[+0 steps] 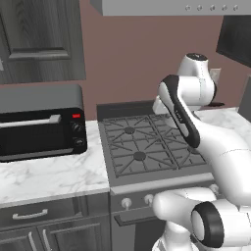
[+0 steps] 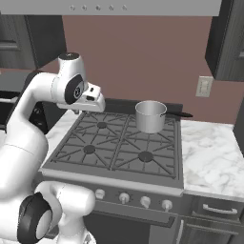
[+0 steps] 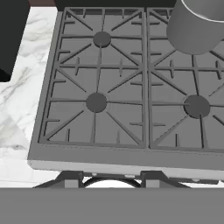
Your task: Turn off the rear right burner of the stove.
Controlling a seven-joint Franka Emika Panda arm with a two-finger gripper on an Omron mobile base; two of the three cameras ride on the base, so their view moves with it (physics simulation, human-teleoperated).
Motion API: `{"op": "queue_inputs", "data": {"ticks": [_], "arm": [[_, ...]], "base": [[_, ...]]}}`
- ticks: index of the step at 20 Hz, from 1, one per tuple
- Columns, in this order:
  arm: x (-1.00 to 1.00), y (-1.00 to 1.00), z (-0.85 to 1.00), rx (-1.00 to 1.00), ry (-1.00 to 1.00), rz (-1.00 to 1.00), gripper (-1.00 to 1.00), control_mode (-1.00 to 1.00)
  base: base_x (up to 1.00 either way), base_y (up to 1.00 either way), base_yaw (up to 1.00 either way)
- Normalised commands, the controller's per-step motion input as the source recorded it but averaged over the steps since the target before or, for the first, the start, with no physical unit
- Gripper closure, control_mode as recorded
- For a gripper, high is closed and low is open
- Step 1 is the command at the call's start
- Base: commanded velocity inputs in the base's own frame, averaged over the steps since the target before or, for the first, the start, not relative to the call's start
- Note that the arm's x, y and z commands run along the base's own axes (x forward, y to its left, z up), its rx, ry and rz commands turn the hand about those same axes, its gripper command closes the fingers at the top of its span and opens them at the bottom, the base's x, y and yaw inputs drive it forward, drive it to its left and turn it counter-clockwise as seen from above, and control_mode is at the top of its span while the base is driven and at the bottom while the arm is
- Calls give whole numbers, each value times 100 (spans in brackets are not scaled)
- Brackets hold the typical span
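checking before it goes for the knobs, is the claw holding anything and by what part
Nothing is held. The claw hangs above the stove's front edge, nothing between its fingertips.

Looking at a home kitchen: gas stove [image 2: 114, 157] sitting between marble counters [image 1: 49, 176], saucepan [image 2: 150, 116] standing on its grate, toaster oven [image 1: 41, 128] resting alongside, dark cabinets [image 1: 41, 39] hanging above, range hood [image 2: 114, 6] overhanging.

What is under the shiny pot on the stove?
The saucepan stands on the dark grate of the rear right burner of the stove. Grate bars stick out around its base. The pot covers the burner's round middle, so that part stays hidden.
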Motion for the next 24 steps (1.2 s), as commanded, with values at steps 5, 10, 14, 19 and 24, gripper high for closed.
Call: {"op": "queue_inputs", "data": {"ticks": [5, 10, 14, 19, 24], "arm": [[-20, -6, 0, 0, -1, 0, -100, -100], [-43, -13, 0, 0, -12, 0, -100, -100], [-53, -17, 0, 1, -14, 0, -100, -100], [-56, -23, 0, 0, -13, 0, -100, -100], [-45, -20, 0, 0, -8, 1, -100, -100]], "base": [[0, 0, 0], [0, 0, 0], [0, 0, 0], [0, 0, 0], [0, 0, 0]]}}
